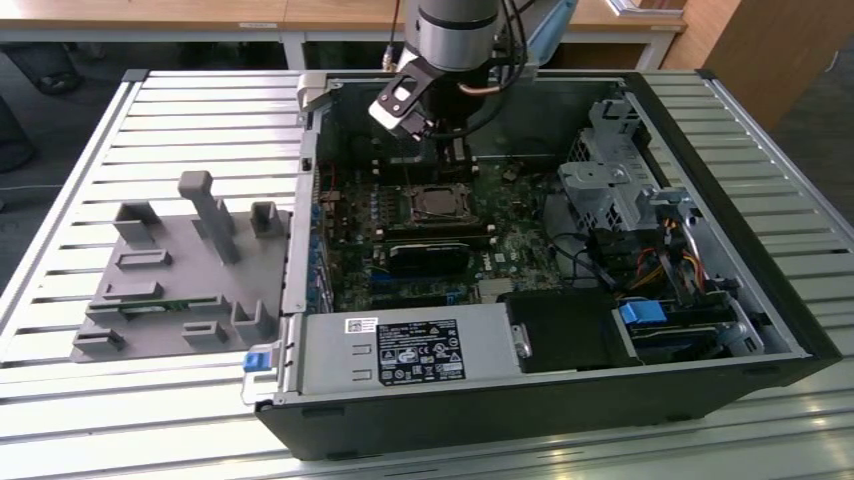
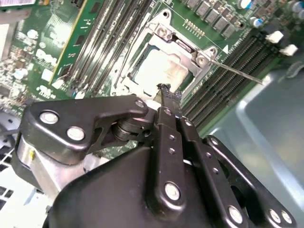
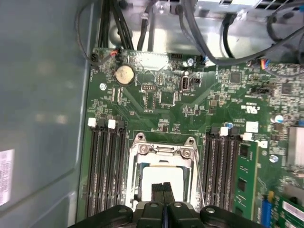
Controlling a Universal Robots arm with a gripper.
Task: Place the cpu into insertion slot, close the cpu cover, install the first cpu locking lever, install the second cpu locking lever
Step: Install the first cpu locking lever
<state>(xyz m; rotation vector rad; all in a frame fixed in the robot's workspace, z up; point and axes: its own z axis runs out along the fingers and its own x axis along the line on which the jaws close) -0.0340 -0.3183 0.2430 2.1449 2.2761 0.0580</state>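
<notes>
Your jaws hanging pressed together, cpu (image 3: 153, 175) sitting just past their tips, cpu cover (image 3: 164, 151) lying flat around it.

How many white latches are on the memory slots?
4 white latches in the first wrist view. Two cap the slot bank beside the case wall; two the bank across the cpu cover. Other slot ends sit behind the gripper, so more may be hidden.

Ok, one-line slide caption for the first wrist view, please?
Shut tool poised over the cpu, visible through the window of the flat-lying cpu cover, with memory slots on both sides.
</notes>
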